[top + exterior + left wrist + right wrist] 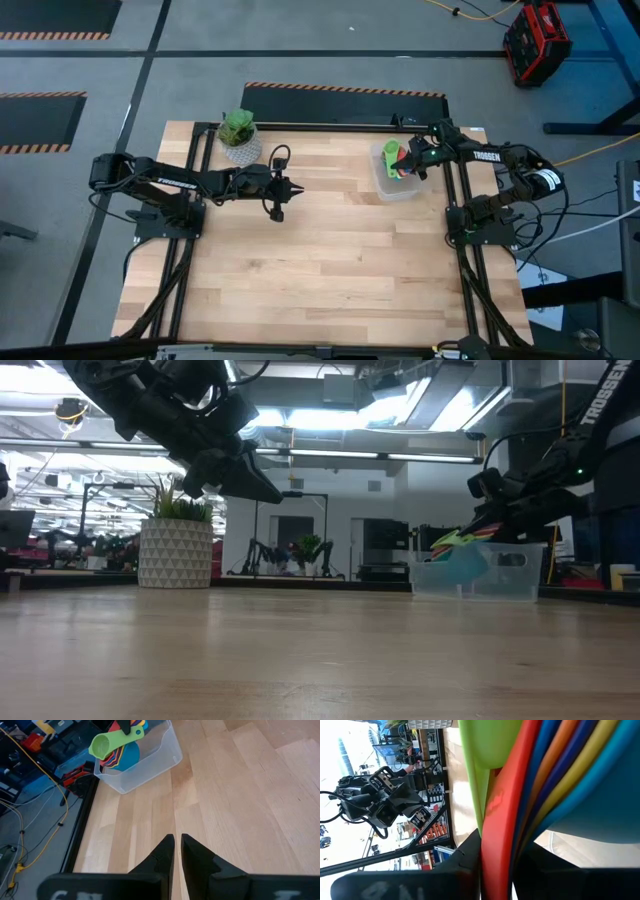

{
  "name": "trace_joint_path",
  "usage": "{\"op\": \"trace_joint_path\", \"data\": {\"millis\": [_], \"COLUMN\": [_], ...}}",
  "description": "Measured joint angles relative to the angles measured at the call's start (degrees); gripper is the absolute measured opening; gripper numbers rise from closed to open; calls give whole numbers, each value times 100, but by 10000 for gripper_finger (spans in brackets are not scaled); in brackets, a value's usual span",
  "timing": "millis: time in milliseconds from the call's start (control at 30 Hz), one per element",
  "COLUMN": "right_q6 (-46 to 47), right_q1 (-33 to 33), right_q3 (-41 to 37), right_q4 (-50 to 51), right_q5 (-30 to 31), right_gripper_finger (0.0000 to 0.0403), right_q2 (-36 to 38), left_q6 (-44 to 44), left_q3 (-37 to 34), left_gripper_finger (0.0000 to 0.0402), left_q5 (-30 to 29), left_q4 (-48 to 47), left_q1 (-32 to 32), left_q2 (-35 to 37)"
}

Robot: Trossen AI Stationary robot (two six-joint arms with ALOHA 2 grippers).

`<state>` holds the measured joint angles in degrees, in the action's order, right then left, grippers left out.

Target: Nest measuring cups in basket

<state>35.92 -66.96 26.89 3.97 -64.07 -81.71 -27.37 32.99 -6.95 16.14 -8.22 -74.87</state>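
At the table's far right, the right gripper point(408, 160) pinches the fanned flat handles of the bright plastic measuring cups point(396, 160), held in the clear, round-cornered basket point(392, 188). The left gripper point(283, 187), fingers nearly together and empty, hangs above the pale wood table point(330, 260).

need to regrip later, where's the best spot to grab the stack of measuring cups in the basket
Grip the fanned flat handles, where the right end effector is already clamped. They rise above the basket rim, and the nested bowls sit up at the rim too. Come from above, fingers pinching across the handles' flat faces.
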Motion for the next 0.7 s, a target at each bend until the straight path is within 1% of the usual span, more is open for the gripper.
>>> {"op": "trace_joint_path", "data": {"millis": [567,633,700], "right_q6": [-56,-205,-373], "right_q1": [0,0,0], "right_q3": [-7,-10,-13], "right_q4": [5,9,-4], "right_q5": [-25,-85,-223], "right_gripper_finger": [81,88,105], "right_q2": [-4,-4,-4], "left_q6": [-1,0,0], "left_q3": [-2,0,-2], "left_gripper_finger": [27,27,27], "left_q5": [-1,0,0], "left_q4": [0,0,0], "left_q1": [-1,0,0], "left_q2": [0,0,0]}}
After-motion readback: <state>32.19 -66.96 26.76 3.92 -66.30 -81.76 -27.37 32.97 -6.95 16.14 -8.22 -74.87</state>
